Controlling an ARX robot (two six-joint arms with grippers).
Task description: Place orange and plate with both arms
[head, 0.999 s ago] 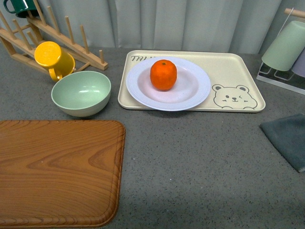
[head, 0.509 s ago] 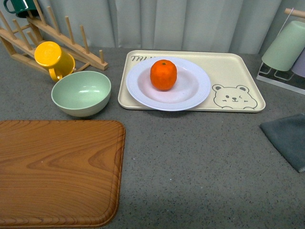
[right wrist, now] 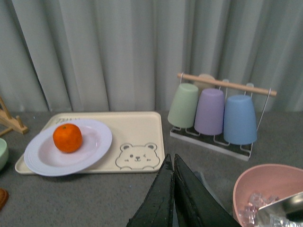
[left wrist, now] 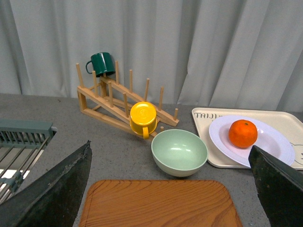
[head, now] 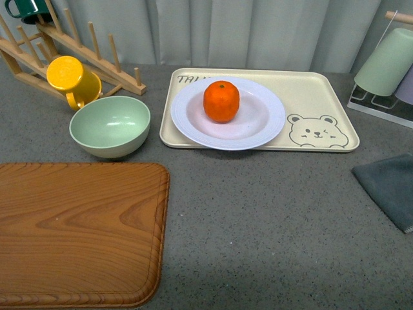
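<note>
Orange on plate, well apart from both arms' fingers

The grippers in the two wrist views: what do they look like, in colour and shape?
The left gripper shows two dark, nearly black fingers with a rough matte surface, each tapering to a point. The right gripper has the same dark wedge-shaped fingers. No cables or markings are visible.

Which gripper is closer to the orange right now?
Hard to call: the orange sits on the plate, both grippers held back. Left gripper is open, right gripper shut.
</note>
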